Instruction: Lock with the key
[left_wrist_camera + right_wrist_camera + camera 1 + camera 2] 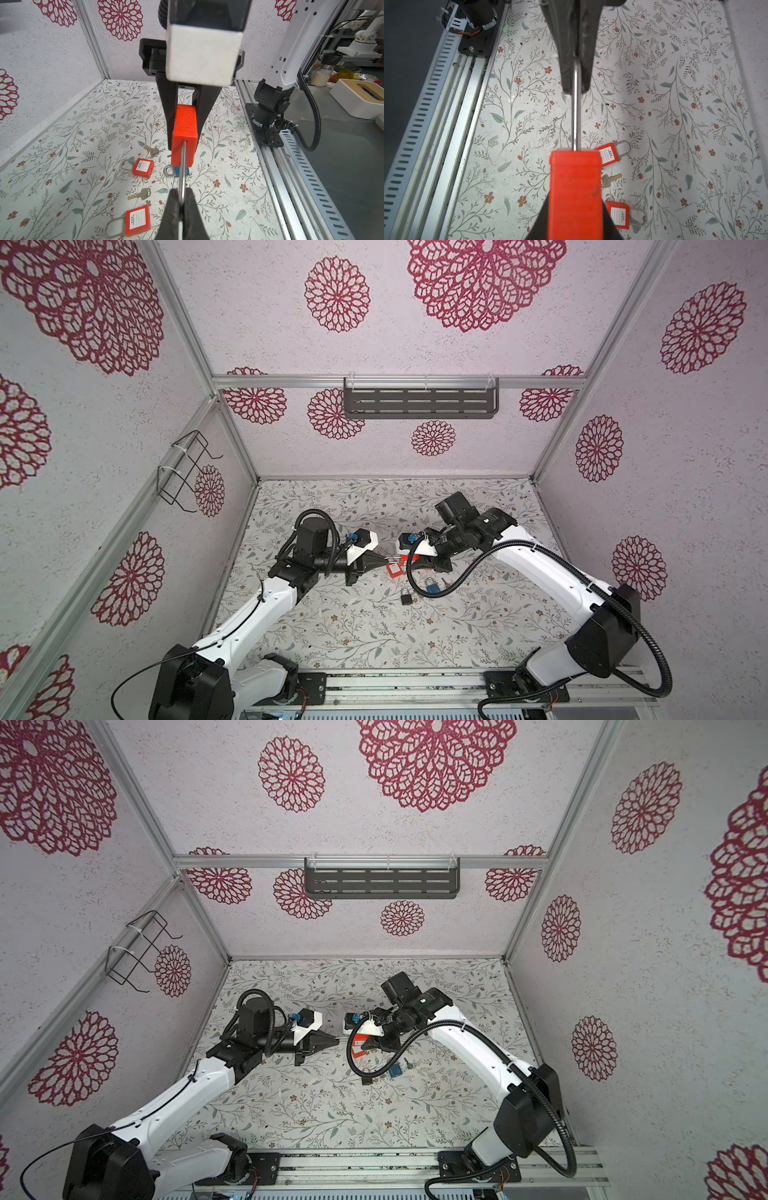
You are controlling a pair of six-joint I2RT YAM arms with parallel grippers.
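A red padlock (185,135) hangs in the air between my two grippers. My left gripper (182,197) is shut on the end of its steel shackle (182,172). My right gripper (575,207) is shut on the red body (575,191), and its black fingers (166,116) flank both sides. In both top views the grippers meet tip to tip over mid-table, left gripper (386,559) and right gripper (419,560). One key (141,194) lies flat on the table below, and another key (152,151) lies farther off. The padlock's keyhole end is hidden.
On the floral table (332,635) lie two more red padlocks (143,167) (138,220), a blue padlock (432,585) and a small black padlock (406,597). The right arm's cable loop (415,585) droops over them. A metal rail (291,166) edges the table.
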